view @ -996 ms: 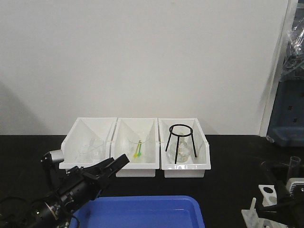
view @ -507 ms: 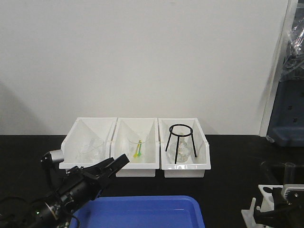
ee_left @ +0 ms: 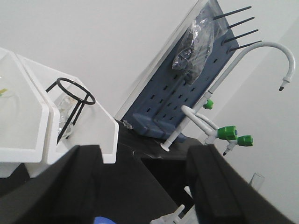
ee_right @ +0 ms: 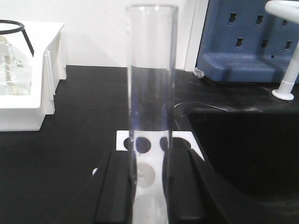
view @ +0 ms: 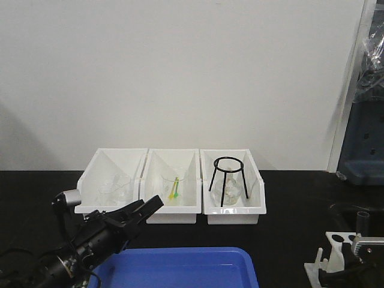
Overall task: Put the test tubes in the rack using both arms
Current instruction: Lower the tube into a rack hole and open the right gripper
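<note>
Right wrist view: clamped a test tube upright between the two black fingers of the right gripper, rim well above the fingertips, lower end running down out of sight between them. Sat directly over the white rack, round holes showing just behind the glass on both sides. Could not tell whether the tube's bottom had entered a hole.

Front view: showed the same tube at the far right edge, open top upward, above the rack (pegs along its near side), with the right gripper low at the frame's corner.

Left gripper hung spread apart and bare above the blue tray, pointing toward the three white bins; wide gap between its fingers in the left wrist view, nothing held.
</note>
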Tool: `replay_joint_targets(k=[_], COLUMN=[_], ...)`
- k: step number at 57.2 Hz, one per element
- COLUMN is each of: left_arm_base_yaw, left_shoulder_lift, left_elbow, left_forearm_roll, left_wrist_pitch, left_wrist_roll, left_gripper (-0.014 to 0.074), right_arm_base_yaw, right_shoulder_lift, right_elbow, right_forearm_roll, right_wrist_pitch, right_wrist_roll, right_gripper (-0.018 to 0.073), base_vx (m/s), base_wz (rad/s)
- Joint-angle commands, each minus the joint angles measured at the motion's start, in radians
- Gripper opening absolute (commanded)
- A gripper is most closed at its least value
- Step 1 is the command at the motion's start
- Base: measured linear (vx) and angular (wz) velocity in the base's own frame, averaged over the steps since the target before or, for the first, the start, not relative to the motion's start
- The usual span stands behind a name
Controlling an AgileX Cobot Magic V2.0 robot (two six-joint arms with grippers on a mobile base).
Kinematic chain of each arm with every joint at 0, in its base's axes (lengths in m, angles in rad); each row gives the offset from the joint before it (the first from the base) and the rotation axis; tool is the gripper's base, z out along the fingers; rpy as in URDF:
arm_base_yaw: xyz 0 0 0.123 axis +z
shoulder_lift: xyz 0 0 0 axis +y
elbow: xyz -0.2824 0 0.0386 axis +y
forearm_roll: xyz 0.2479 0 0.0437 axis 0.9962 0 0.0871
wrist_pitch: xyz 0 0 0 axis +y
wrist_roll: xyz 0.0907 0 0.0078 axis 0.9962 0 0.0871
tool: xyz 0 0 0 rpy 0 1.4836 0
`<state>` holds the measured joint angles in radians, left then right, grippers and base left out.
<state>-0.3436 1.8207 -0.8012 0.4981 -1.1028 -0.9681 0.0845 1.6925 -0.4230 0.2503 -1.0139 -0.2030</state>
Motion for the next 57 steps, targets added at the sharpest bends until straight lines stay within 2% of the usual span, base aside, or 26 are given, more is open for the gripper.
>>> replay_joint_targets(k=[1, 11, 29, 35, 46, 51, 57], left_arm_base_yaw=[0.002, 0.002, 0.002, 0.002, 0.002, 0.002, 0.01], left_shoulder_lift=[-0.042, -0.042, -0.042, -0.042, -0.042, -0.046, -0.075], left_elbow=[-0.023, -0.023, -0.023, -0.023, -0.023, -0.023, -0.023], left_forearm_roll=[-0.03, -0.03, -0.03, -0.03, -0.03, -0.032, -0.064], left_wrist_pitch=[-0.057, -0.042, -0.05, -0.053, -0.064, -0.064, -0.048], left_wrist_roll=[0.002, 0.002, 0.034, 0.034, 0.05, 0.099, 0.172], left_gripper=[0.0527, 0.0527, 0.0527, 0.0527, 0.0527, 0.0527, 0.0526], right_arm_base_yaw=[-0.005, -0.005, -0.005, -0.005, -0.005, -0.005, -0.005], right_shoulder_lift=[-0.029, -0.029, -0.029, -0.029, -0.08, -0.194, -0.396], right_elbow=[-0.022, -0.022, -0.022, -0.022, -0.022, -0.022, -0.04], right_forearm_roll=[-0.012, -0.012, -0.012, -0.012, -0.02, -0.049, -0.063], right_wrist_pitch=[-0.092, -0.091, -0.063, -0.038, -0.03, 0.057, 0.299], right_wrist_roll=[-0.013, -0.013, -0.013, -0.013, -0.023, -0.023, -0.021], right_gripper=[0.0009, 0.0085, 0.0351, 0.0382, 0.0382, 0.0382, 0.0382], base_vx=[0.0, 0.0, 0.0, 0.0, 0.0, 0.0, 0.0], base_wz=[0.0, 0.0, 0.0, 0.0, 0.0, 0.0, 0.0])
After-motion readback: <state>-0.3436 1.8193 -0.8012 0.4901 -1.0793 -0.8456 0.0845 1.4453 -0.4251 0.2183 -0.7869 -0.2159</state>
